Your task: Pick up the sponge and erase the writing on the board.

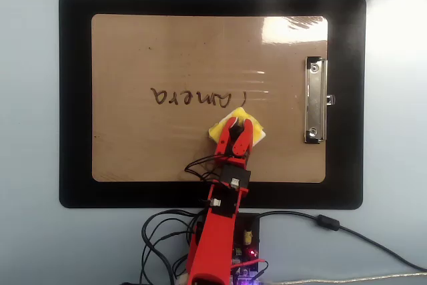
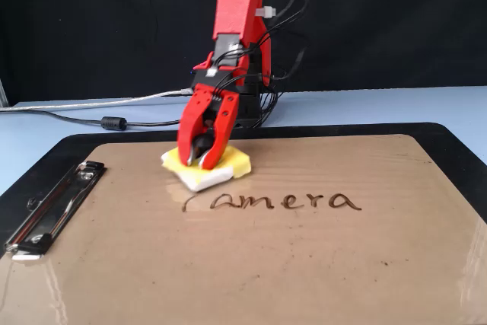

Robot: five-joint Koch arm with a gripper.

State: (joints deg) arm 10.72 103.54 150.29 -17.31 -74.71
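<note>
Overhead and fixed views: the red pincer [image 1: 238, 123] [image 2: 199, 162] is clamped on the yellow sponge [image 1: 255, 131] [image 2: 228, 165], which rests flat on the tan board [image 1: 167, 145] [image 2: 304, 264], just off the first letter of the writing [image 1: 193, 97] [image 2: 281, 202] and apart from the strokes. In the overhead view the sponge sits at about 5 o'clock from the board's centre, with the silver clip [image 1: 315, 101] at 3 o'clock. The board lies on a black mat [image 1: 73, 98] upon the pale blue bench [image 1: 27, 125], and the arm's cables [image 1: 160, 231] trail at 6 o'clock.
</note>
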